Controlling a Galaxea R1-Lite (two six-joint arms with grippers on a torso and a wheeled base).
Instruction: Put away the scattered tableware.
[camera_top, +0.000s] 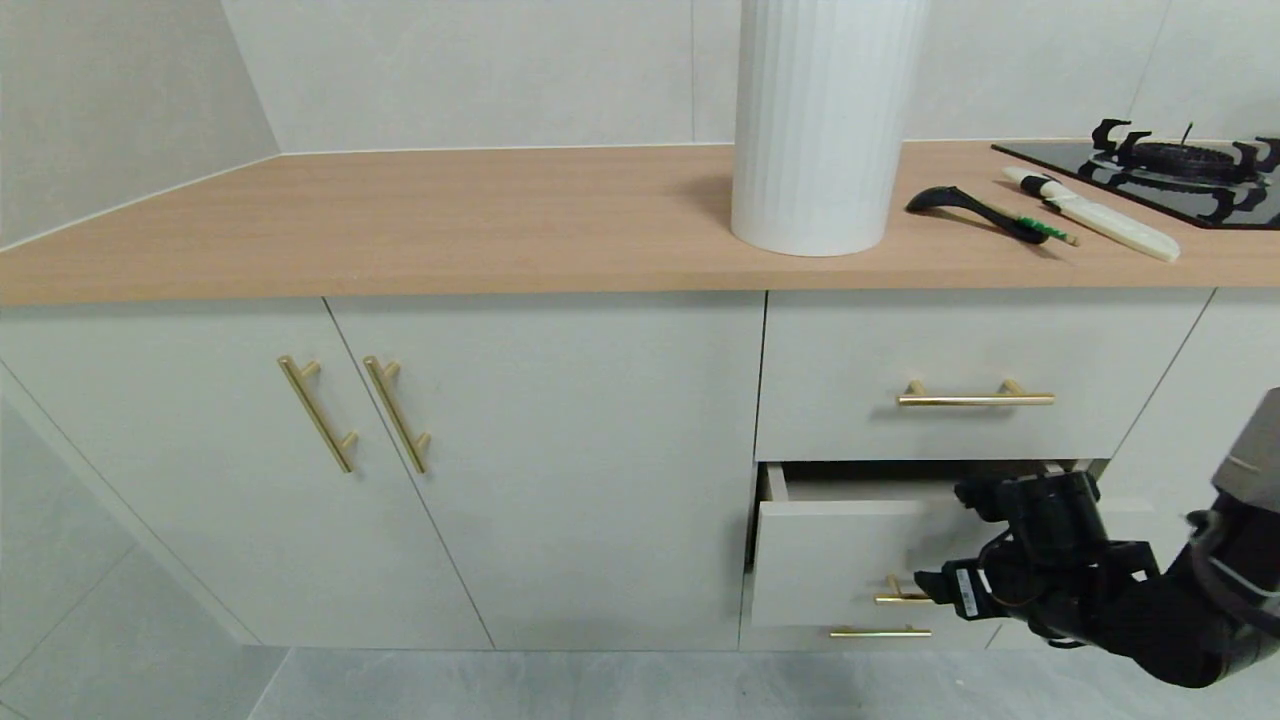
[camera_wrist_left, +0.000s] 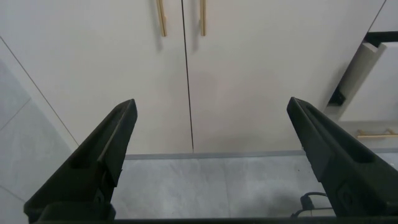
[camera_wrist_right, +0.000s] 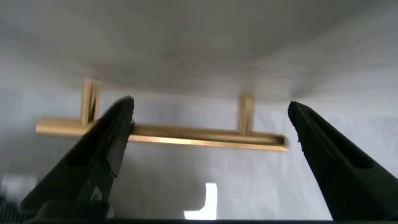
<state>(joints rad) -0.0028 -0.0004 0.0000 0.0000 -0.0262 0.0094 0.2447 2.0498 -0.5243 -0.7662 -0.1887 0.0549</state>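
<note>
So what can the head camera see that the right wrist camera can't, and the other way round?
Head view adds: the wooden countertop carrying a tall white ribbed cylinder, a black ladle, a white knife and a black gas hob; pale cupboard doors; the partly open middle drawer.
Right wrist view adds: a gold bar handle at full length with both posts, seen past open fingers.
Both share: the right gripper and, apparently, that same handle, half hidden in the head view.
</note>
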